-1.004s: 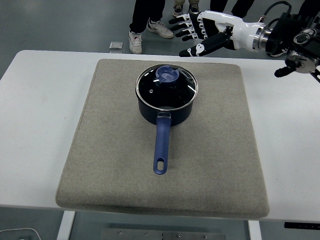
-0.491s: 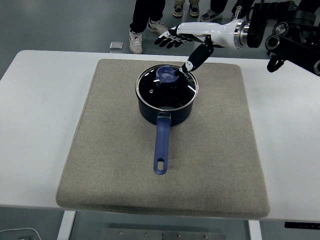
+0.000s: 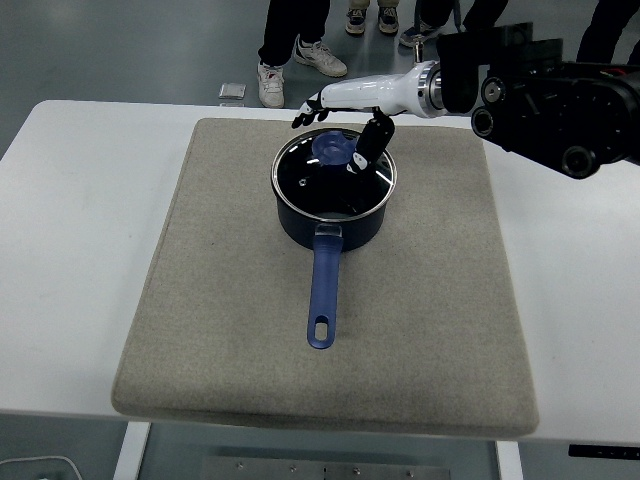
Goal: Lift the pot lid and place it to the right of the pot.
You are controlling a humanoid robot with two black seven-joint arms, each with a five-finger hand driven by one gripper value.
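Observation:
A dark blue pot (image 3: 331,205) with a long blue handle (image 3: 322,295) stands on the grey mat (image 3: 210,300). Its glass lid (image 3: 333,176) sits on it, with a blue knob (image 3: 333,148) on top. My right hand (image 3: 338,128) reaches in from the upper right, right over the knob. Its fingers (image 3: 306,112) are spread behind the knob and the thumb (image 3: 366,150) hangs at the knob's right side. It holds nothing. The left arm is out of view.
The mat covers most of the white table (image 3: 80,200). Bare mat lies to the right of the pot (image 3: 440,230). People's legs and shoes (image 3: 290,50) show beyond the far edge, with a small metal object (image 3: 232,92) on the floor.
My right hand has moved left and down from above the mat's far right edge to the lid's knob. The pot and lid have not moved.

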